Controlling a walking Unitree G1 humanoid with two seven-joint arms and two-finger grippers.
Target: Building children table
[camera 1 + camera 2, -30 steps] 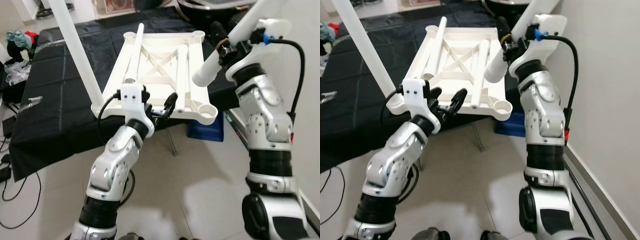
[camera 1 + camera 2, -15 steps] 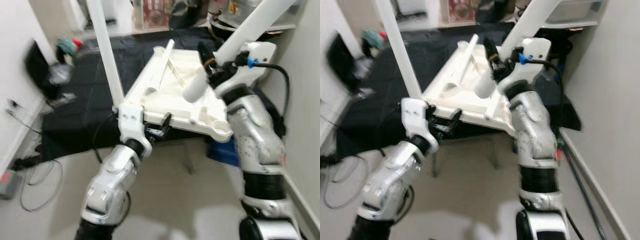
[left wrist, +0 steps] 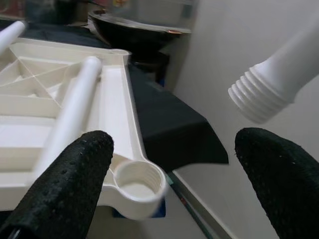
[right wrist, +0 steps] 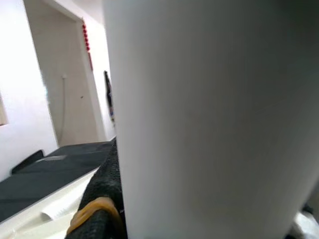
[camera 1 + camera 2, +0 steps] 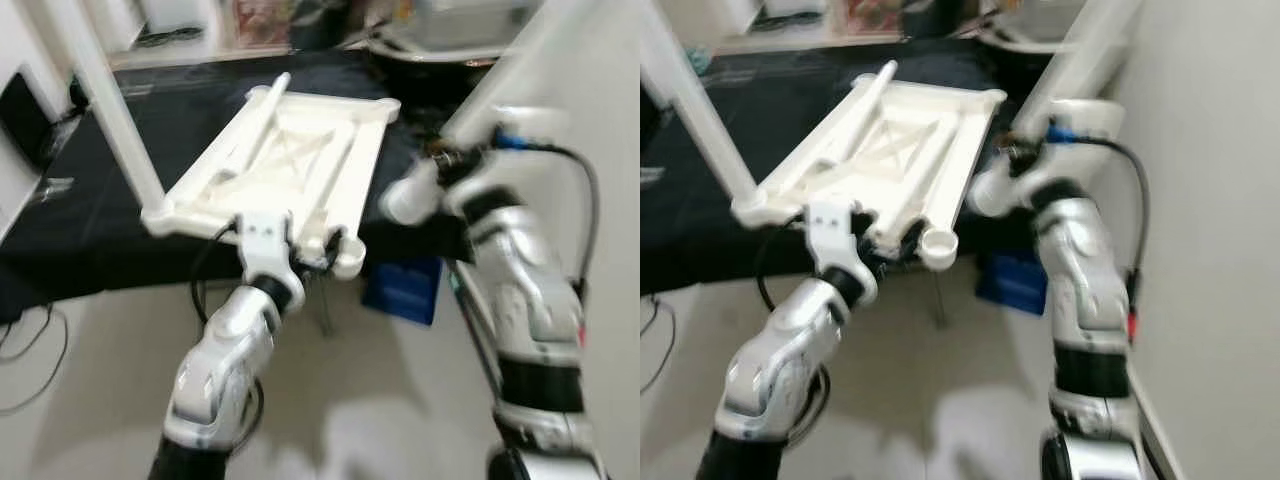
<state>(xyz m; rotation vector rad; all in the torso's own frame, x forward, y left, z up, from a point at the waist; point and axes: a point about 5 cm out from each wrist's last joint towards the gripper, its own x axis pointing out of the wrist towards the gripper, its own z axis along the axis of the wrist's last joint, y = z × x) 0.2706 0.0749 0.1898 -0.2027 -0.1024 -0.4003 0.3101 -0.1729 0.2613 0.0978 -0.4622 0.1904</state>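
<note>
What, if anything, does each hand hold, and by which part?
Right hand: white table leg, gripped just above its threaded end. Left hand: open, holding nothing.

We looked for any writing and honestly couldn't read a single word, number or logo anywhere. The white tabletop (image 5: pixel 290 165), the blue box (image 5: pixel 405 288) under it and the robot's arms all looked blank to us. There was something picture-like at the far wall, but it was way too blurry to make out.
</note>
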